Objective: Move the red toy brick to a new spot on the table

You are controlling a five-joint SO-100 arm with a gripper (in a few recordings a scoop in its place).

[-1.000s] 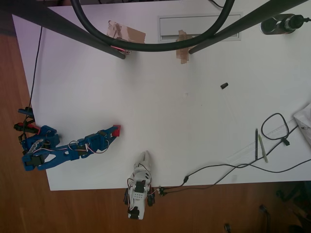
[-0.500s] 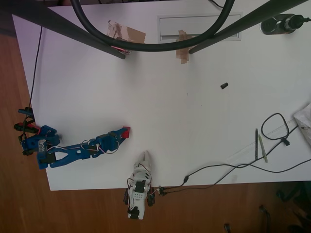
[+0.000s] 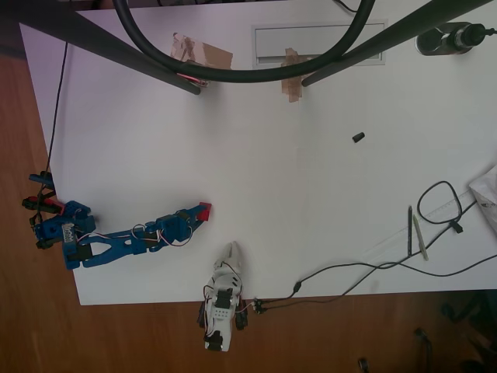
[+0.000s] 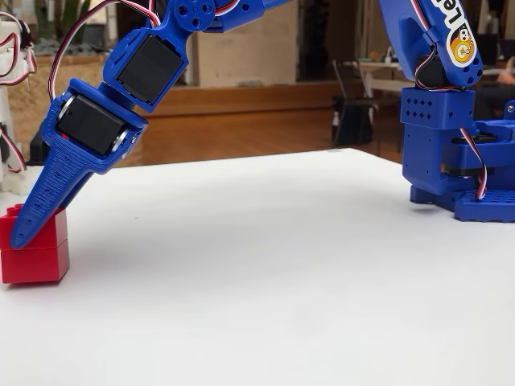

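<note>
Since the earlier frames the blue arm (image 3: 128, 242) has stretched further toward the right of the overhead view, carrying the red brick (image 3: 203, 209) along, from nearer the left to the lower middle-left of the frame. Its pincer (image 3: 199, 212) is closed on the brick. Seen from the side in the fixed view, the brick (image 4: 34, 246) sits at the left edge with its base on the white desk (image 4: 282, 273), and the pincer (image 4: 28, 227) tip slants down across its front face.

"Le" on the blue arm (image 4: 438, 40)
</note>
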